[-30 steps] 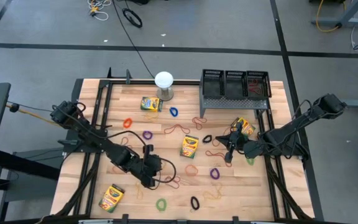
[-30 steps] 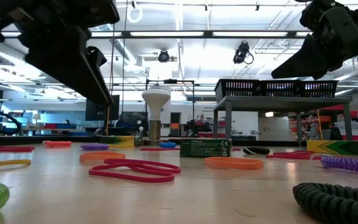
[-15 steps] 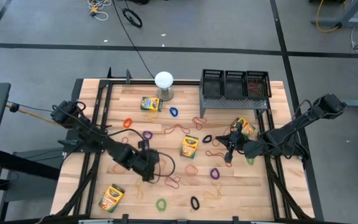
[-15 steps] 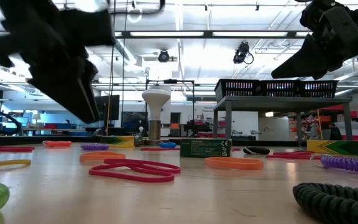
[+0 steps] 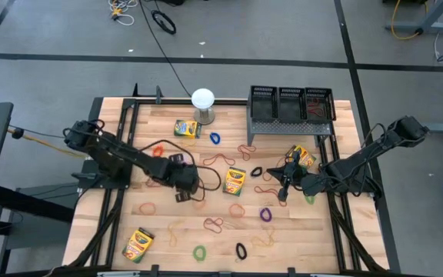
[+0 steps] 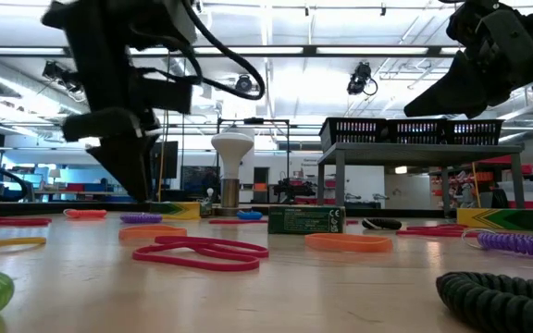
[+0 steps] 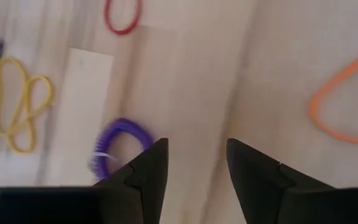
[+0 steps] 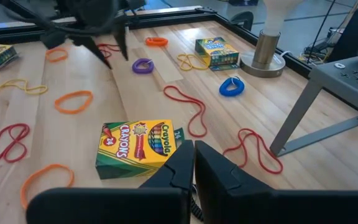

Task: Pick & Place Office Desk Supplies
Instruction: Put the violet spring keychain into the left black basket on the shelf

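Observation:
My left gripper [image 7: 194, 155] hangs open over bare wood at mid-table, pointing steeply down, and holds nothing. A purple coil band [image 7: 112, 144] lies flat just outside one of its fingers. A red loop [image 7: 122, 15], a yellow band [image 7: 16, 104] and an orange band [image 7: 340, 109] lie flat farther off. In the right wrist view that same left gripper [image 8: 112, 51] stands beside the purple band [image 8: 143, 65]. My right gripper [image 8: 194, 158] waits shut and empty above the table's right part, near a crayon box [image 8: 140, 146]. Three black mesh bins [image 5: 292, 101] stand on the grey riser.
More crayon boxes lie at the far left [image 5: 187, 128], near the riser [image 5: 302, 156] and at the near left [image 5: 138, 243]. A white globe on a stand [image 5: 203, 104] is at the far edge. Loose bands of several colours lie scattered over the wood, some near the riser [image 8: 347, 81].
My left gripper has swung from the near-left part of the table toward the far edge and a little to the left, tipping more steeply downward, and now stands by the purple coil band. No supplies have moved.

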You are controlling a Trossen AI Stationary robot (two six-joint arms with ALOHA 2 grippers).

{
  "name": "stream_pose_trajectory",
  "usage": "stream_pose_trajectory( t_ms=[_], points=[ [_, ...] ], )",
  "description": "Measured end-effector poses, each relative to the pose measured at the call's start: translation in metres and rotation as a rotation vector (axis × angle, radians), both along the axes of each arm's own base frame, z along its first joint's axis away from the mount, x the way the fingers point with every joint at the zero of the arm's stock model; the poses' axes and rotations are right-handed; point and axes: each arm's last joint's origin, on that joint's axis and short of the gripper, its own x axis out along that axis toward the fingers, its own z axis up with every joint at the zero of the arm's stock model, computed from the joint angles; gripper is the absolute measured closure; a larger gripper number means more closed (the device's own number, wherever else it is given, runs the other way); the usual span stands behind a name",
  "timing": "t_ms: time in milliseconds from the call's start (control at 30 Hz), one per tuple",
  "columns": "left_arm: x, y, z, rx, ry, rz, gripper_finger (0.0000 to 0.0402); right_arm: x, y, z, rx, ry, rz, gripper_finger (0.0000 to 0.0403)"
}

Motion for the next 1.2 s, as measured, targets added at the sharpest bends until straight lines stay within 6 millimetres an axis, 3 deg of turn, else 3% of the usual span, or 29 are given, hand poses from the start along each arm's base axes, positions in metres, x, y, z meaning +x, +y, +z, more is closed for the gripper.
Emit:
stream_pose_trajectory(
  t_ms=[400,600,867,1200],
  points=[
    [-0.007,0.05,-0.018,-0.041,0.079,0.066,0.0225,0.0,0.0,0.0,0.0,0.0,0.0,0.038],
    [-0.009,0.048,-0.025,-0.089,0.059,0.036,0.0262,0.0,0.0,0.0,0.0,-0.001,0.0,0.038],
    [-0.007,0.046,-0.025,-0.07,0.066,-0.051,0.0382,0.0,0.0,0.0,0.0,0.0,0.0,0.038],
    [-0.007,0.037,-0.02,-0.005,0.05,-0.137,0.038,0.0,0.0,0.0,0.0,0.0,0.0,0.038]
  ],
)
